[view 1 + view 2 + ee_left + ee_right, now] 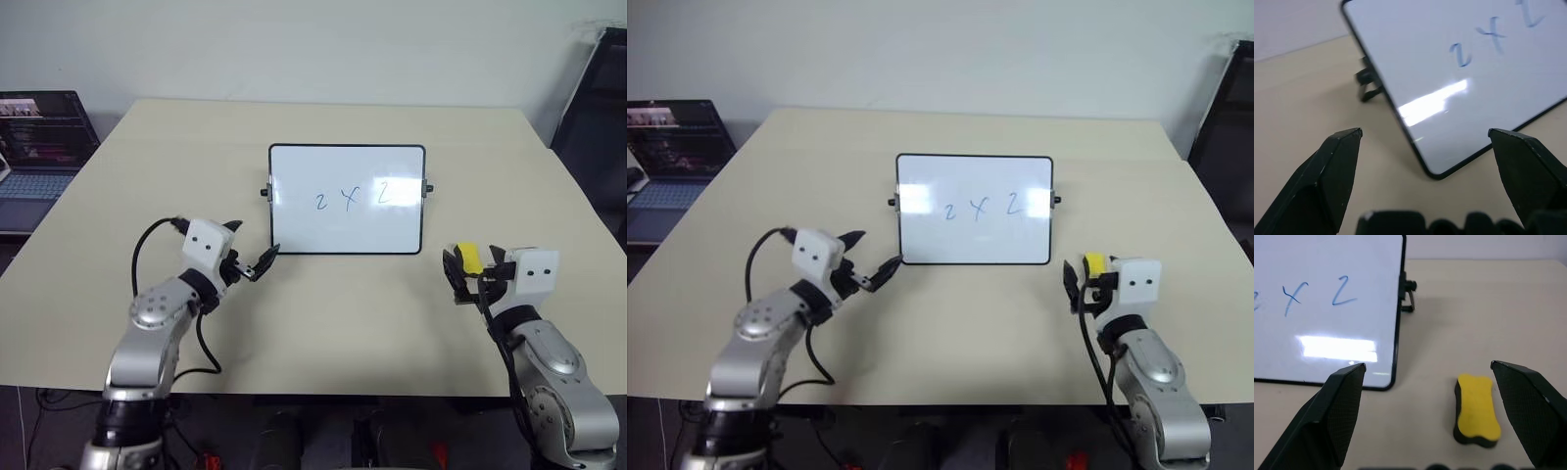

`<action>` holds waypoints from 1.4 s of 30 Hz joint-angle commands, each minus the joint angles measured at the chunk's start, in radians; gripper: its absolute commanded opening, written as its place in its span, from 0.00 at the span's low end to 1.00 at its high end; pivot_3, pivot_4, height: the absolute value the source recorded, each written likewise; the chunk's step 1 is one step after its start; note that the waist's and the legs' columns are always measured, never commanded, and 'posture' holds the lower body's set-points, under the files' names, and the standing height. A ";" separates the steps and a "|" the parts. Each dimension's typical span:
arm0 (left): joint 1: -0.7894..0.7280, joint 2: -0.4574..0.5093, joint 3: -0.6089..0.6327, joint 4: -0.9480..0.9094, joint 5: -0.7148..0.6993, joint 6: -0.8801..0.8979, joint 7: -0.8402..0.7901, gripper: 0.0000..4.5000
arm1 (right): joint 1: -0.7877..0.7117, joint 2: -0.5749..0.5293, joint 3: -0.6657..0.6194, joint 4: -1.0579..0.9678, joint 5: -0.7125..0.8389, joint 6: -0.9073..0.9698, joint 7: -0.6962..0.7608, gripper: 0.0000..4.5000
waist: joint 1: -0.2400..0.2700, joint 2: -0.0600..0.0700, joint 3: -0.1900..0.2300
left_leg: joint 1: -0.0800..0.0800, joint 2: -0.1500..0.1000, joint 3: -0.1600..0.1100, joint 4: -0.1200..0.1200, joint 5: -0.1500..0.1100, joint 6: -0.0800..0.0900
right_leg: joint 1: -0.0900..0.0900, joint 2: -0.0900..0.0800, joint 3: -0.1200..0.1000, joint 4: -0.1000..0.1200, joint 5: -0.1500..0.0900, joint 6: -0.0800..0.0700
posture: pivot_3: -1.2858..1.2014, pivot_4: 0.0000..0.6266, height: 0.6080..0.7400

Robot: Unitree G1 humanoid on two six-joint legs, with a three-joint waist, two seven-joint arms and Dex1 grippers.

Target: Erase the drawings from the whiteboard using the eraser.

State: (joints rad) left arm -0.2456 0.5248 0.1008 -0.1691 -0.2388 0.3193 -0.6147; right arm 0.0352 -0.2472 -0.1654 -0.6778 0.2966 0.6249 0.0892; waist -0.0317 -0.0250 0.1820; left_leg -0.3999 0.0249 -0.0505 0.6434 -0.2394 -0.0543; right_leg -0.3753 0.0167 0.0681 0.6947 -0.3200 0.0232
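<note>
The eraser [1477,410] lies flat on the table [323,313], just right of the whiteboard [346,199], between the spread fingers of the right gripper [475,271]; the drawings [351,197] remain on the board; the left gripper [250,257], jaws spread, hovers near its lower left corner.

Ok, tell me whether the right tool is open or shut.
Open: the right tool has its two black fingers spread wide, and the yellow block eraser lies unheld between them.

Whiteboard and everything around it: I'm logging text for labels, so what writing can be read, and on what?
"2 X 2": the drawings, blue marker on the whiteboard.
Laptop screen at the table's left: content too small to read.
The eraser: no lettering visible.
</note>
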 commanded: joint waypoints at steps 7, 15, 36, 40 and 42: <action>-0.196 0.108 -0.124 -0.018 -0.129 0.015 -0.367 1.00 | -0.137 -0.055 -0.092 0.044 0.016 0.125 -0.029 1.00 | -0.002 0.000 0.000 | 0.000 0.000 0.001 0.000 0.000 0.000 | 0.000 0.000 0.000 -0.001 0.002 -0.003 | 0.52 0.24 1.00; -0.312 0.126 -0.263 0.099 -0.082 -0.106 -0.598 1.00 | -0.174 -0.115 -0.101 0.093 0.046 0.320 0.000 1.00 | -0.005 0.000 0.000 | -0.001 0.000 0.003 -0.001 0.000 0.000 | -0.001 0.001 0.001 -0.001 0.002 -0.005 | 0.52 0.24 1.00; -0.317 0.054 -0.294 0.163 -0.025 -0.215 -0.616 1.00 | -0.364 -0.074 -0.077 0.458 -0.030 0.220 -0.019 1.00 | -0.010 0.000 0.000 | -0.002 0.000 0.003 -0.001 0.000 0.001 | -0.004 0.001 0.002 0.001 0.002 -0.005 | 0.52 0.24 1.00; -0.313 0.055 -0.292 0.154 -0.022 -0.213 -0.612 1.00 | -0.369 -0.075 -0.077 0.492 -0.033 0.192 -0.016 1.00 | -0.010 0.000 0.000 | -0.002 0.000 0.003 -0.001 0.000 0.001 | -0.004 0.001 0.002 0.001 0.002 -0.005 | 0.52 0.24 1.00; -0.311 0.055 -0.291 0.149 -0.021 -0.212 -0.610 1.00 | -0.371 -0.075 -0.077 0.503 -0.035 0.186 -0.015 1.00 | -0.010 0.000 0.000 | -0.002 0.000 0.003 -0.001 0.000 0.001 | -0.004 0.001 0.002 0.001 0.002 -0.005 | 0.52 0.24 1.00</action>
State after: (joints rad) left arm -0.5543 0.5807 -0.1936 0.0143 -0.2581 0.1221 -1.2302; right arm -0.3235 -0.3193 -0.2328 -0.1609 0.2646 0.8362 0.0672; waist -0.0416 -0.0246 0.1824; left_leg -0.4021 0.0245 -0.0474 0.6426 -0.2397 -0.0538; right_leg -0.3790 0.0178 0.0701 0.6960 -0.3181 0.0178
